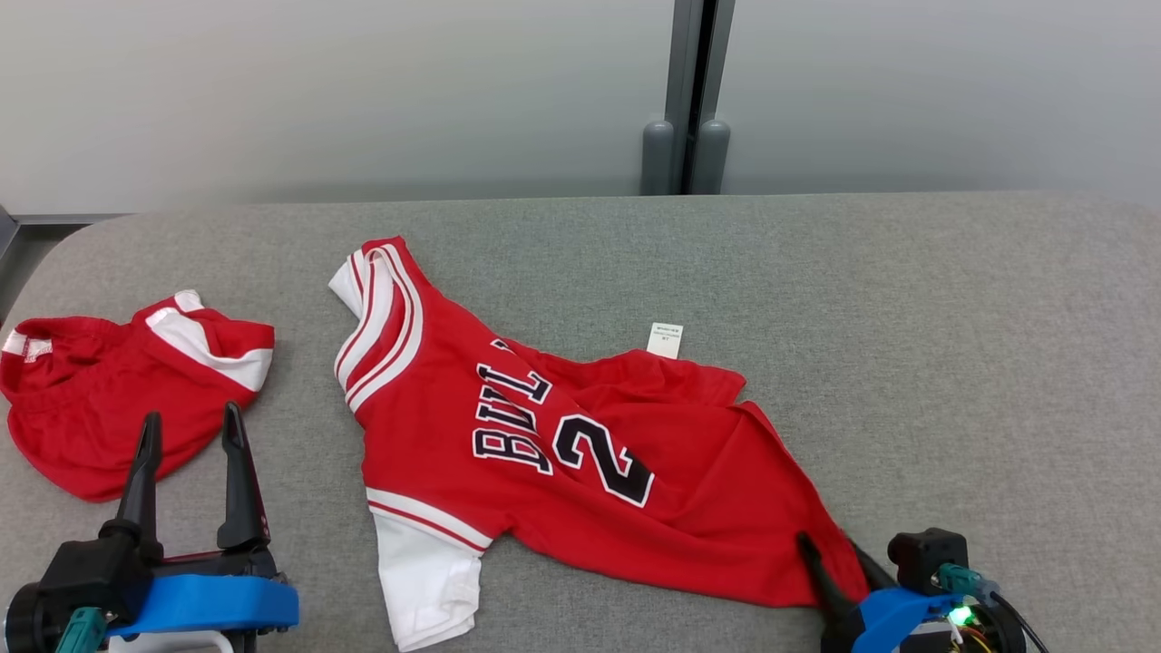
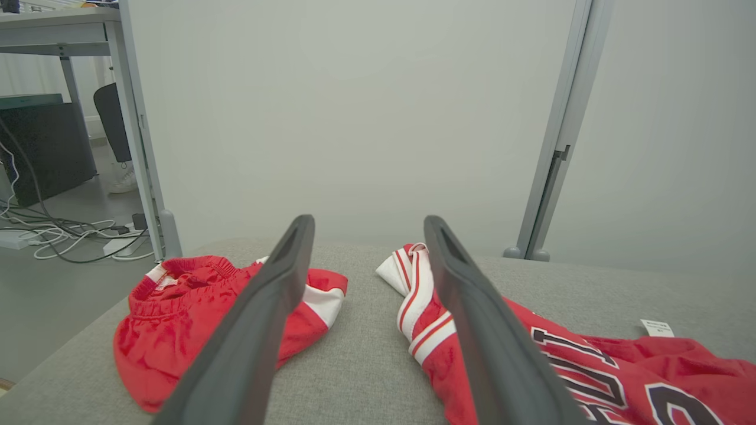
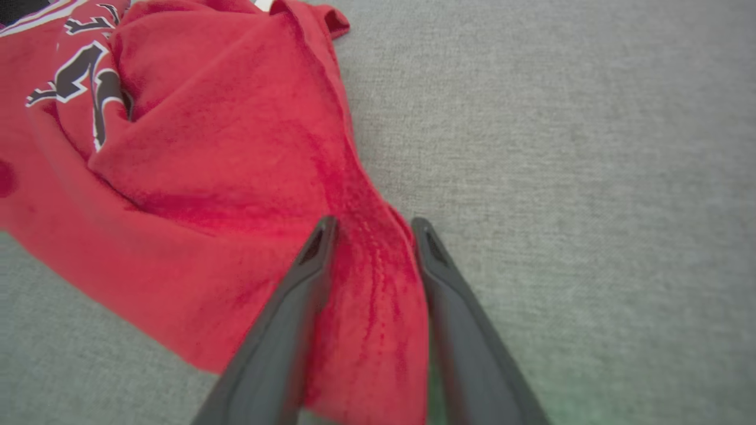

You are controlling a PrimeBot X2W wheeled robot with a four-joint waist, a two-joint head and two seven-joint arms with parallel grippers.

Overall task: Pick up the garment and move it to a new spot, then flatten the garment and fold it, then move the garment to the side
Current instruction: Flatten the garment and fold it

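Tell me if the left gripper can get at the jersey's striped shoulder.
Probably yes: the open left gripper has bare grey surface between it and the jersey's striped shoulder; the shorts lie aside.

Shorts (image 1: 86,417) left of jersey (image 1: 707,481), apart

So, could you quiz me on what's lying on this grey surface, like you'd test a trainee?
1. True or false: the left gripper is open and holds nothing.
2. Which number is printed on the red jersey? A) 7 B) 2 C) 9
3. What lies between the fingers of the right gripper?
Key: 1 true; 2 B; 3 a corner of the red jersey.
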